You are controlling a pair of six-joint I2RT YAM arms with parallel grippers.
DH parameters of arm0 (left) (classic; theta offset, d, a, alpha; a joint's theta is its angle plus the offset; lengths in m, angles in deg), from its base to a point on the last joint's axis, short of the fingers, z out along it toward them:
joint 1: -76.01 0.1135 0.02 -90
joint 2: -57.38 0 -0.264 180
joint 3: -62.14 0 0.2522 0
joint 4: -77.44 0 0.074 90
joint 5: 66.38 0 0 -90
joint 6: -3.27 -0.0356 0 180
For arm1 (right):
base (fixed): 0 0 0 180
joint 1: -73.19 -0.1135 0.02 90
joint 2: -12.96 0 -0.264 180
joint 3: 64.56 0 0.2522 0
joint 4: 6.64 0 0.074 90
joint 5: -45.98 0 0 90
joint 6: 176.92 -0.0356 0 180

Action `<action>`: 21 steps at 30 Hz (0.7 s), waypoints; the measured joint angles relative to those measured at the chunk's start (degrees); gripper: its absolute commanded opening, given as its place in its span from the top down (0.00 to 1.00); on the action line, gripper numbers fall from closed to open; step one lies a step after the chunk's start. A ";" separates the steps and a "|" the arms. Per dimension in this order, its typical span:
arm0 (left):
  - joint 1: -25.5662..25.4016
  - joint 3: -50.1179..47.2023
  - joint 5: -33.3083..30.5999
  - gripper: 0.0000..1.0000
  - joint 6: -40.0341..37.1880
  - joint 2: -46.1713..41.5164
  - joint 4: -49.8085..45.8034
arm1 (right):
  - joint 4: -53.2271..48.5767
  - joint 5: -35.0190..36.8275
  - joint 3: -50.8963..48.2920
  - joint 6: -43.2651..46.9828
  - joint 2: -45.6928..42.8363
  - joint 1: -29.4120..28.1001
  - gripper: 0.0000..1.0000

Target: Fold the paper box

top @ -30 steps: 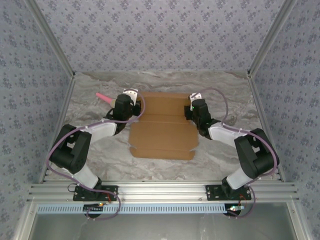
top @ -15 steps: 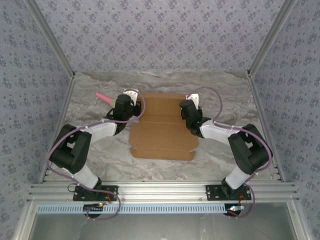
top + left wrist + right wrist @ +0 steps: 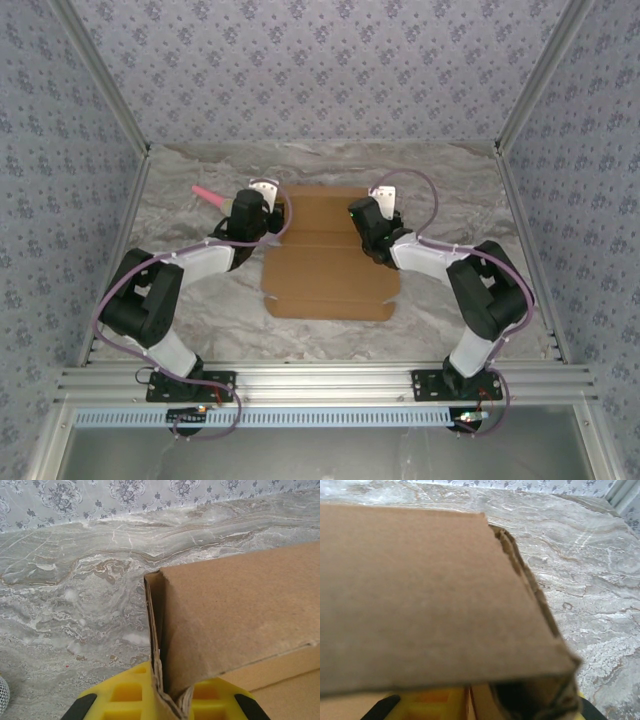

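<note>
The paper box [image 3: 325, 262] is a brown corrugated sheet lying flat in the middle of the marble table, with its side flaps lifted. My left gripper [image 3: 272, 218] stands at the sheet's left edge. In the left wrist view its yellow fingers [image 3: 125, 697] are shut on the upright left flap [image 3: 235, 615], with the gripper [image 3: 170, 696] pinching the doubled cardboard edge. My right gripper [image 3: 365, 212] sits over the right rear of the sheet. In the right wrist view a folded flap [image 3: 420, 590] lies across the jaws of the gripper [image 3: 485, 705]. It hides one finger; the yellow finger [image 3: 430, 702] presses against the cardboard.
A small pink stick [image 3: 205, 192] lies on the table at the back left, beyond my left arm. Patterned walls close off the back and both sides. Bare marble [image 3: 440, 320] runs in front of the sheet and to its right.
My right arm has swung left over the sheet, carrying the right flap inward, and its jaws have narrowed on the cardboard. The left arm and its flap have not moved.
</note>
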 measured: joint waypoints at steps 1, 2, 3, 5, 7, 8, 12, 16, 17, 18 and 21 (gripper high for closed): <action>0.00 0.00 0.02 0.97 0.00 0.00 -0.02 | -0.24 0.33 0.24 -0.15 0.26 -0.04 0.77; 0.00 0.00 0.00 0.97 0.00 0.00 -0.04 | -0.44 0.57 0.42 -0.31 0.48 -0.13 0.76; 0.00 0.00 0.00 0.97 0.00 0.00 -0.07 | -0.48 0.66 0.50 -0.50 0.61 -0.20 0.75; 0.02 0.00 -0.02 0.97 0.00 0.00 -0.09 | -0.63 0.57 0.52 -0.50 0.63 -0.20 0.71; 0.04 0.00 -0.02 0.97 0.00 0.00 -0.09 | -0.76 0.52 0.52 -0.39 0.63 -0.20 0.67; 0.04 0.00 -0.02 0.97 0.00 0.00 -0.09 | -0.83 0.24 0.52 -0.22 0.63 -0.20 0.65; 0.15 0.00 -0.04 0.97 0.00 0.00 -0.09 | -1.03 -1.84 0.09 0.87 0.17 -0.20 0.56; 0.15 0.00 -0.02 0.97 0.02 0.00 -0.09 | -1.05 -5.22 -1.31 1.77 -2.23 -0.20 0.45; 0.15 0.00 0.00 0.97 0.02 0.00 -0.09 | -1.05 -6.05 -1.62 1.88 -2.84 -0.20 0.42; 0.15 0.00 0.00 0.97 0.04 0.00 -0.09 | -1.14 -6.86 -1.99 2.23 -3.69 -0.20 0.39; 0.15 0.00 0.13 0.97 0.04 0.00 -0.09 | -1.40 -9.55 -3.04 2.58 -5.92 -0.22 0.32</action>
